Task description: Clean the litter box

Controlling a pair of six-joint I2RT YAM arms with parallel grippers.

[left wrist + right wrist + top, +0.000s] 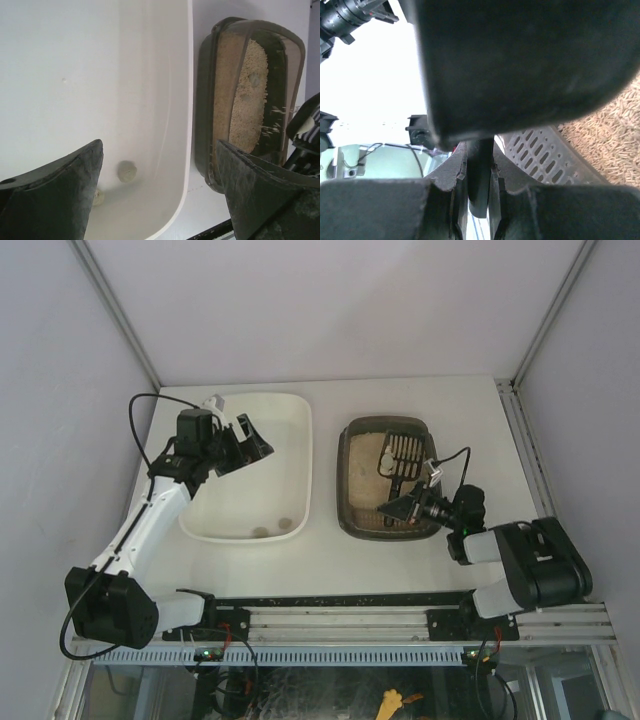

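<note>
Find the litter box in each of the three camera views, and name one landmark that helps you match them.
Top external: litter box right of centre, beside the white tub.
Left wrist: litter box upper right, just past the tub's wall.
Right wrist: only its litter and a grey slotted inner part show, on the right, behind the scoop the right hand grips.
Shared landmark: the beige litter.

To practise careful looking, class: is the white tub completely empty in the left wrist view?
No, two small greyish clumps lie on the floor of the white tub.
</note>
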